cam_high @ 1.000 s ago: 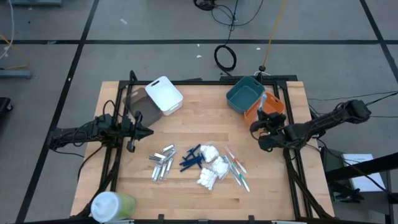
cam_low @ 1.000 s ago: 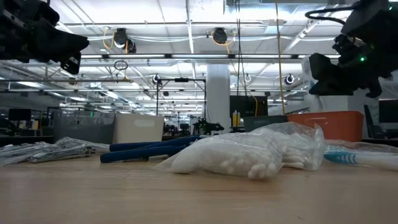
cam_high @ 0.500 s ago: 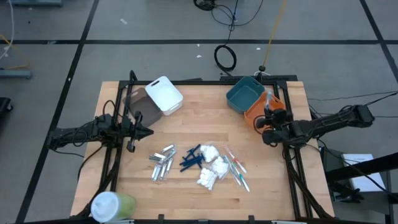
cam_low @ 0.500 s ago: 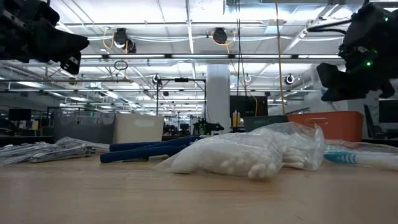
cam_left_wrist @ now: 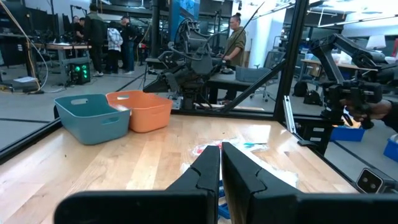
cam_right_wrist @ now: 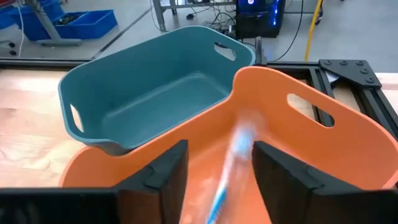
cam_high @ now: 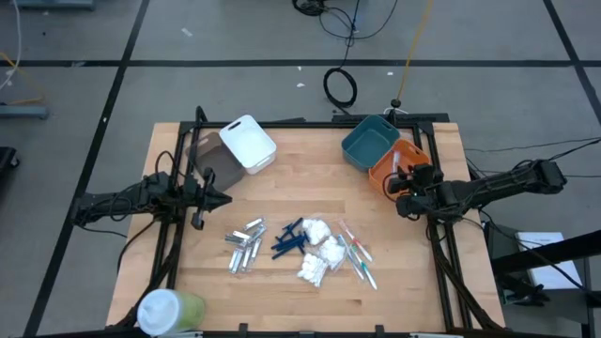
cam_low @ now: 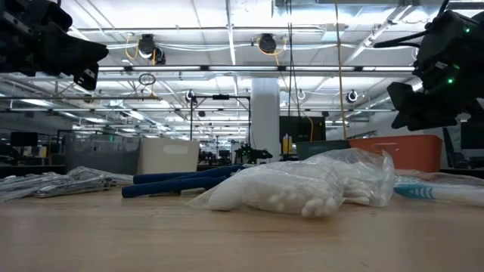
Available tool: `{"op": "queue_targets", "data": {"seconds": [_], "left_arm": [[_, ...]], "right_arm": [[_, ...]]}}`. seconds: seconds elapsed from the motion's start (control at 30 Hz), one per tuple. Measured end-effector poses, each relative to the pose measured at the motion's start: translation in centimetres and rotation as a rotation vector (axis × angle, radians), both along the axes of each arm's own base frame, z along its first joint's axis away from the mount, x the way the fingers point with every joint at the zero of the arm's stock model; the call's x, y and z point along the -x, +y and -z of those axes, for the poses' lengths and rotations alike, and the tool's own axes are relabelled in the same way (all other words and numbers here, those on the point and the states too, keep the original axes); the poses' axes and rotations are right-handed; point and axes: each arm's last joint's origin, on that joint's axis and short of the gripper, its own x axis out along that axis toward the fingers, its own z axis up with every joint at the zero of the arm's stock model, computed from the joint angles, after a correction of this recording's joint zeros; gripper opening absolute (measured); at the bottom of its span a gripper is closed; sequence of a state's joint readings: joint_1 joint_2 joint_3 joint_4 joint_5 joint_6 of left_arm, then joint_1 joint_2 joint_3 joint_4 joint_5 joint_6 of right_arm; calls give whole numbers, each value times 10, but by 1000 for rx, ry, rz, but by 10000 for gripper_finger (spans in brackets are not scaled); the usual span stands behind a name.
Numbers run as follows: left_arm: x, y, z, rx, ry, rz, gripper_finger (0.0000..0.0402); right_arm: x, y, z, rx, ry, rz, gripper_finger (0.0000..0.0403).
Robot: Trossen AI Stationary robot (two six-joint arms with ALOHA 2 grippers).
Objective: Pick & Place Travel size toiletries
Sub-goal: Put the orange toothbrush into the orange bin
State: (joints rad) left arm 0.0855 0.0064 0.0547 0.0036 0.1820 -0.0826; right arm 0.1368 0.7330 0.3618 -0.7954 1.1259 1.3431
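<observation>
The travel size toiletries lie mid-table: silver tubes [cam_high: 244,249], dark blue sticks [cam_high: 289,239], white packets [cam_high: 319,253] and clear sticks [cam_high: 357,255]. My right gripper [cam_high: 402,180] hangs open over the orange bin [cam_high: 387,167]. In its wrist view a blurred clear stick with a blue tip [cam_right_wrist: 233,155] shows between the fingers [cam_right_wrist: 217,167], apart from both, above the bin's inside [cam_right_wrist: 323,143]. My left gripper [cam_high: 225,199] waits shut at the table's left, pointing level [cam_left_wrist: 221,163].
A teal bin [cam_high: 368,141] stands against the orange one on its far side. At the far left are a white bin [cam_high: 248,143] and a clear one beside it. A white-lidded green cup [cam_high: 169,310] stands at the near left corner. A black frame rims the table.
My right gripper has gone toward the table's right and far edges, staying above the orange bin, and has tipped farther down. My left arm has kept still.
</observation>
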Motion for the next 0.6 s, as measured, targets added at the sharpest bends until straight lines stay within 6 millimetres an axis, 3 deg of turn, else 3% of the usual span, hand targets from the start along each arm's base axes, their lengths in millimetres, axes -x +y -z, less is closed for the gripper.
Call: {"op": "queue_targets", "data": {"seconds": [0.23,0.33,0.47,0.6], "left_arm": [[0,0,0,0,0,0,15],[0,0,0,0,0,0,15],[0,0,0,0,0,0,15],[0,0,0,0,0,0,15]], "right_arm": [[-20,2,-11,93,29,-124,201],[-42,7,-29,163,44,-336,205],[-67,19,-63,255,-148,-683,210],[-90,40,-85,279,-10,-829,212]]}}
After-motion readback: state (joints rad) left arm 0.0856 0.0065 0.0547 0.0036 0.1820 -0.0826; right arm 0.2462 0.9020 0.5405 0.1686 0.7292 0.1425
